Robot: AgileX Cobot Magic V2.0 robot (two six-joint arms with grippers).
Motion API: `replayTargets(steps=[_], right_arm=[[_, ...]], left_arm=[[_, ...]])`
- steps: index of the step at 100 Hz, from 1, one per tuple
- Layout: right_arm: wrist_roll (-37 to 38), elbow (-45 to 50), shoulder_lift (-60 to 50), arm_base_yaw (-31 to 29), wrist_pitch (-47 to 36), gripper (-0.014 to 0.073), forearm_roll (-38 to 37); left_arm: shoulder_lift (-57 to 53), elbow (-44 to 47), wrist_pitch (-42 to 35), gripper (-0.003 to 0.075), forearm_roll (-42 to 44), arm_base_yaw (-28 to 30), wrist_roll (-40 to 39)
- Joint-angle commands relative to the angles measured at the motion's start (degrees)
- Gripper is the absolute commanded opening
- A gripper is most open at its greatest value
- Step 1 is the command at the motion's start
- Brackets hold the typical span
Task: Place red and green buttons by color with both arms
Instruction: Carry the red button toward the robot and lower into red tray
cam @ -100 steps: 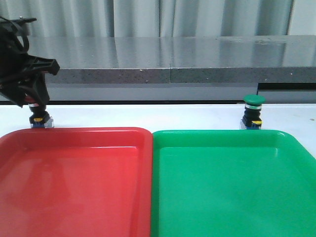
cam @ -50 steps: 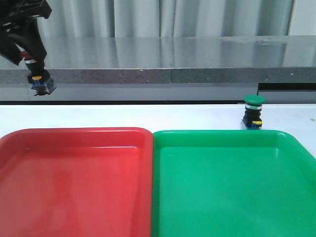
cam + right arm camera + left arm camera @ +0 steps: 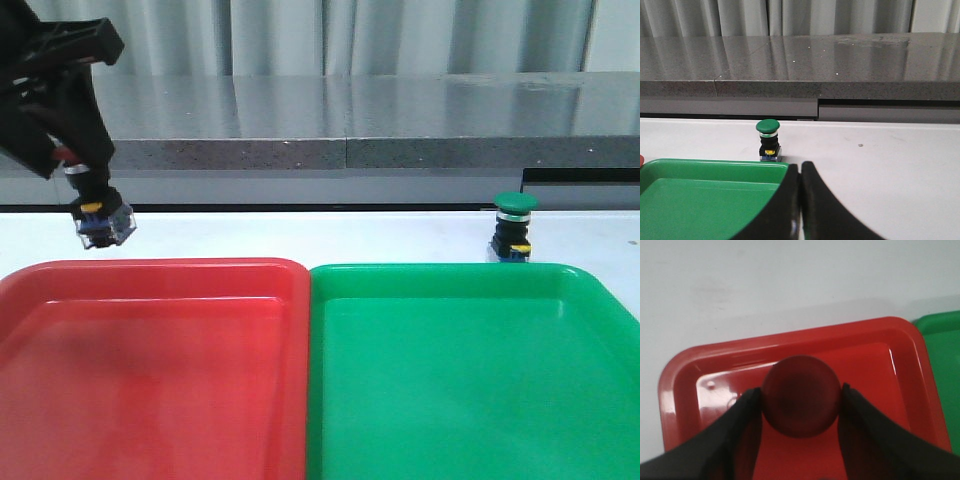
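Note:
My left gripper [image 3: 75, 160] is shut on the red button [image 3: 97, 215] and holds it in the air, tilted, above the far left corner of the red tray [image 3: 150, 275]. In the left wrist view the red cap [image 3: 801, 395] sits clamped between both fingers over the red tray [image 3: 880, 330]. The green button [image 3: 514, 229] stands upright on the white table just behind the green tray [image 3: 450, 275]. It also shows in the right wrist view [image 3: 768, 140]. My right gripper [image 3: 800, 172] is shut and empty, over the green tray's near right corner [image 3: 700, 167]; it is out of the front view.
The two trays lie side by side, edges touching, filling the front of the white table [image 3: 300, 235]. A grey stone ledge [image 3: 350, 120] runs along the back, with curtains behind it.
My left gripper lifted the red button off the table behind the red tray, raised it high, then came down and rightwards towards the tray. The green button has not moved.

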Motion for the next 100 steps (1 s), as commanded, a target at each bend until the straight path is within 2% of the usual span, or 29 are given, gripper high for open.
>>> replayTargets(steps=[1, 38, 100], right_arm=[[-0.10, -0.79, -0.16, 0.07, -4.97, -0.0067, 0.09], [-0.10, -0.79, -0.16, 0.07, -4.97, -0.0067, 0.09], [-0.10, -0.79, -0.16, 0.07, -4.97, -0.0067, 0.09]], left_arm=[[-4.03, 1.30, -4.46, 0.0206, -0.90, -1.76, -1.67], [-4.93, 8.76, -10.28, 0.0206, -1.02, -3.69, -4.19], [1.60, 9.43, -13.47, 0.0207, -1.02, -3.69, -4.19]])
